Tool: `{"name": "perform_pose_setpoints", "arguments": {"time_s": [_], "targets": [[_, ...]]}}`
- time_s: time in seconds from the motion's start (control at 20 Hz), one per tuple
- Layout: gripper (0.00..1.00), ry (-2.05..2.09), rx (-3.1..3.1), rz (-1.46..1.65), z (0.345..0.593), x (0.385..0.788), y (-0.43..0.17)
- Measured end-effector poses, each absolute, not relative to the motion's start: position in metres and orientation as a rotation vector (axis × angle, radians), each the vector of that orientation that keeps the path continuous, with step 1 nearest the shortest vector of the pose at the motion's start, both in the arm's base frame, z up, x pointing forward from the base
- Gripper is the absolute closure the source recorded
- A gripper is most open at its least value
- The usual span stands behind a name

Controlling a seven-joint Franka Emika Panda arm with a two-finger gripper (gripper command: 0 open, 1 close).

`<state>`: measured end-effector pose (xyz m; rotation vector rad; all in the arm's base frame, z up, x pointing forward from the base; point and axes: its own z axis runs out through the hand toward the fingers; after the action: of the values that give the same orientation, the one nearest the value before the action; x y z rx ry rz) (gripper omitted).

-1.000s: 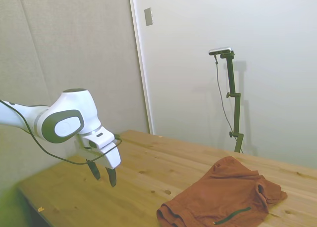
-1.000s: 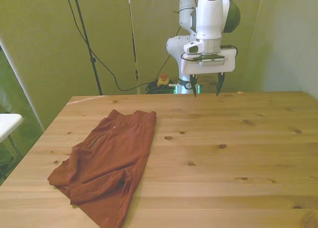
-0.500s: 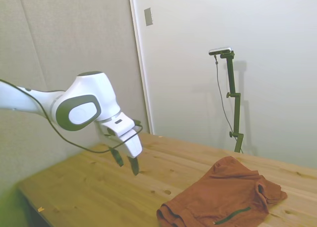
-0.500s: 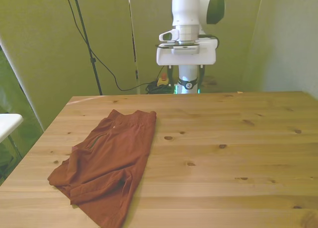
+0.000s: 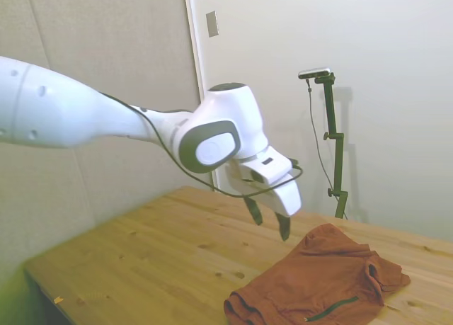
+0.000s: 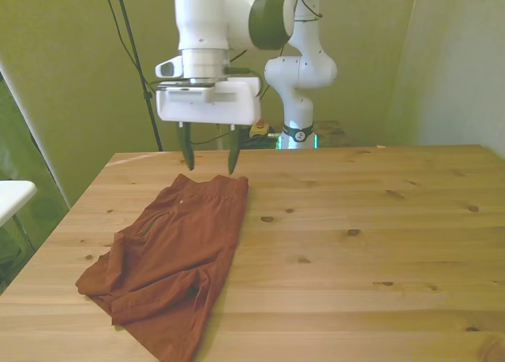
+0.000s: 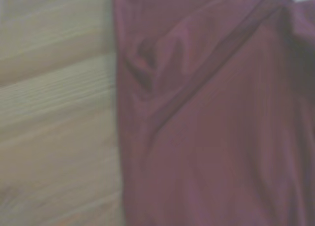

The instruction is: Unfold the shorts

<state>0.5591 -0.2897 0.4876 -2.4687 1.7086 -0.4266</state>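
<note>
Rust shorts (image 6: 170, 259) lie folded, creased.

Soft, even indoor light fills the side and front views, with no glare and only faint shadows. The front view carries a yellow-green cast, strongest across its upper left. The wrist view is slightly out of focus: shorts (image 7: 211, 122) and table (image 7: 54, 113) still show fold and grain.

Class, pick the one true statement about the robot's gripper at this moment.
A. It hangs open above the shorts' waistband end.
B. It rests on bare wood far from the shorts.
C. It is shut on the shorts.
A: the gripper hangs with fingers apart just above the shorts, touching nothing.
</note>
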Motion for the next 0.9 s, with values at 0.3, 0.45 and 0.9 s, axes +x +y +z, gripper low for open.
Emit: {"name": "perform_pose_setpoints", "arguments": {"time_s": [0.3,0.45,0.9], "targets": [[0.00,1.882,-2.306,-0.421,0.464,0.587,-0.377],[0.00,1.959,-2.248,-0.398,0.449,0.600,-0.407],[0.00,2.077,-2.070,-0.325,0.406,0.639,-0.454]]}}
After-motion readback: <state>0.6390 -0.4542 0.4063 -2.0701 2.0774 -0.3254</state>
